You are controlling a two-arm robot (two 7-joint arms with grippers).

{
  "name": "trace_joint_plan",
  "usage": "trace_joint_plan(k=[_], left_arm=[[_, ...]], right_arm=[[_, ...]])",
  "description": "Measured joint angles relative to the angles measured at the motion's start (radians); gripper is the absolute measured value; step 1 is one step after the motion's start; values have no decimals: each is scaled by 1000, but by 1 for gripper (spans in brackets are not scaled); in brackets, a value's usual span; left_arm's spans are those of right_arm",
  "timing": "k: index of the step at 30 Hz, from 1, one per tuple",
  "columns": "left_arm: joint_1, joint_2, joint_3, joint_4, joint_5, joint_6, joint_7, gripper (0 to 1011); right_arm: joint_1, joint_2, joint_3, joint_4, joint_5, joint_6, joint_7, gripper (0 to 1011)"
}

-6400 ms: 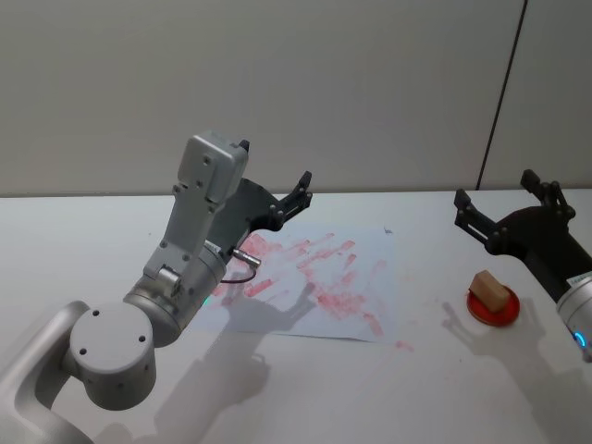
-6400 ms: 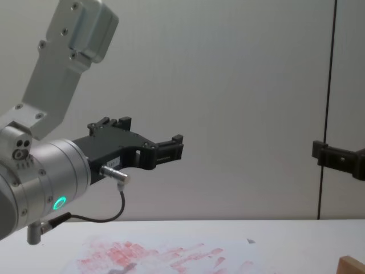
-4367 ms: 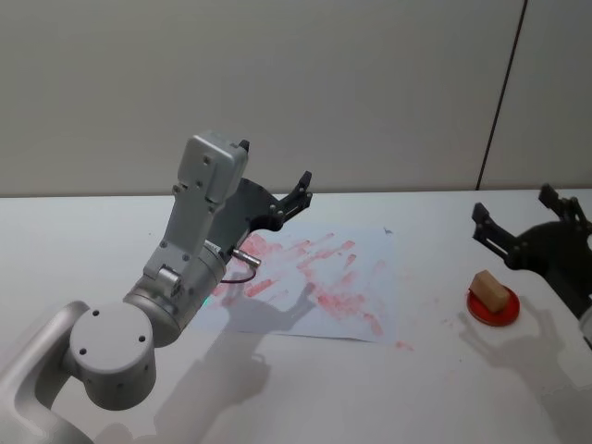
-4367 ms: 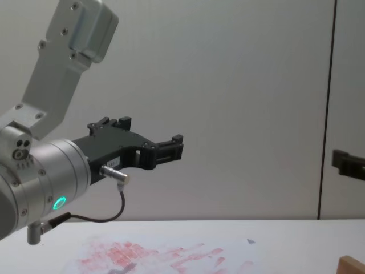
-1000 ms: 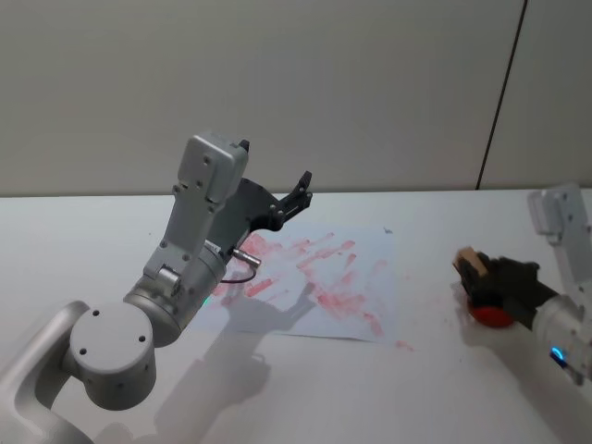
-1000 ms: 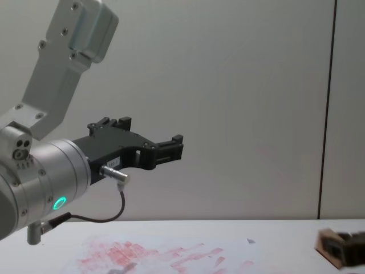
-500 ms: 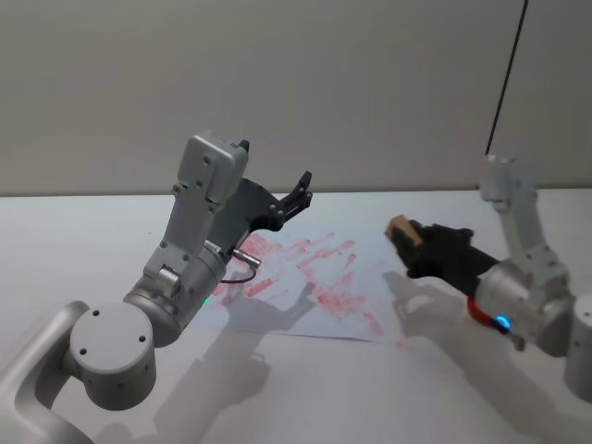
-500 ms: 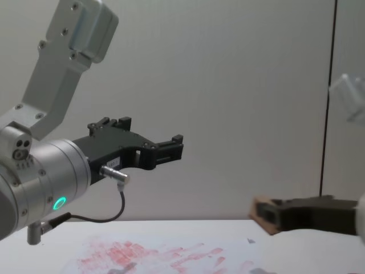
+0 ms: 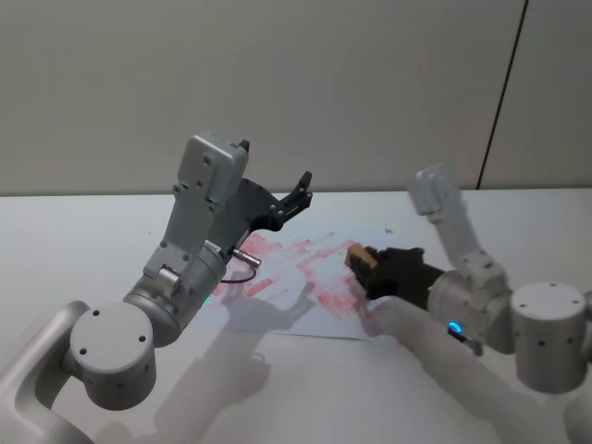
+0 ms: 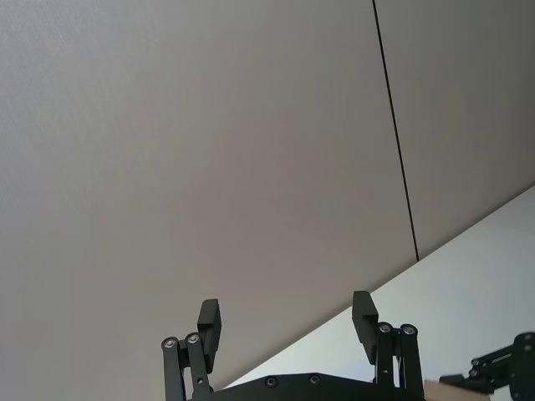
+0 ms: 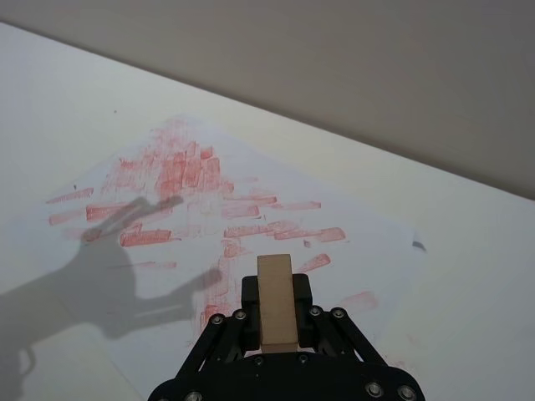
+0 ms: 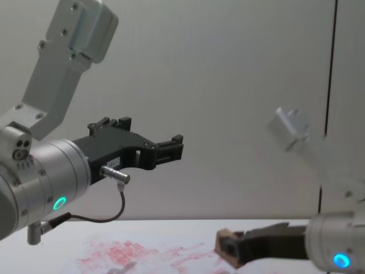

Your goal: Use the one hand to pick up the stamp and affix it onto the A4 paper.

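The stamp (image 9: 358,259) is a small tan wooden block, and my right gripper (image 9: 366,269) is shut on it. It hangs just above the right part of the A4 paper (image 9: 319,242), a white sheet with blotchy red prints lying flat on the table. The right wrist view has the stamp (image 11: 277,299) held between the black fingers, with the printed paper (image 11: 209,200) below and ahead of it. From the chest, the stamp (image 12: 224,242) sits low over the paper (image 12: 142,251). My left gripper (image 9: 276,160) is open and raised above the paper's far left side, holding nothing.
The white table (image 9: 92,231) extends around the paper on all sides. A plain wall with a dark vertical seam (image 9: 499,102) stands behind it. My left arm's large silver body (image 9: 176,277) rises over the table's left front.
My right gripper has carried the stamp leftward from the table's right side to a spot over the paper, and lower. The left arm has not moved.
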Motion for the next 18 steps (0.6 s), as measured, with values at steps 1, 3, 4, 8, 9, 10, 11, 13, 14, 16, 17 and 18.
trace_joint_plan(k=[1, 3, 4, 8, 9, 10, 11, 13, 14, 16, 17, 18], left_arm=[[0, 0, 0, 0, 0, 0, 0, 1001], [0, 0, 0, 0, 0, 0, 0, 1001], [0, 0, 0, 0, 0, 0, 0, 1001], [0, 0, 0, 0, 0, 0, 0, 1001], [0, 0, 0, 0, 0, 0, 0, 1001], [0, 0, 0, 0, 0, 0, 0, 1001], [0, 0, 0, 0, 0, 0, 0, 1001], [0, 0, 0, 0, 0, 0, 0, 1001], [0, 0, 0, 0, 0, 0, 0, 1001], [0, 0, 0, 0, 0, 0, 0, 1001], [0, 0, 0, 0, 0, 0, 0, 1001], [0, 0, 0, 0, 0, 0, 0, 1001]], right_arm=[[9, -10, -7, 21, -10, 4, 2, 217], [23, -23, -17, 47, -23, 8, 6, 217], [27, -26, -21, 58, -28, 9, 7, 218], [43, -42, -32, 94, -43, 12, 8, 218], [47, -46, -35, 102, -45, 13, 8, 218], [52, -51, -38, 114, -49, 15, 8, 218], [53, -53, -40, 119, -51, 16, 8, 217], [57, -56, -42, 129, -54, 17, 7, 217], [60, -59, -44, 136, -56, 18, 5, 217], [62, -62, -45, 143, -57, 19, 2, 217], [63, -64, -46, 147, -57, 20, -2, 217], [63, -64, -46, 148, -57, 21, -4, 217]])
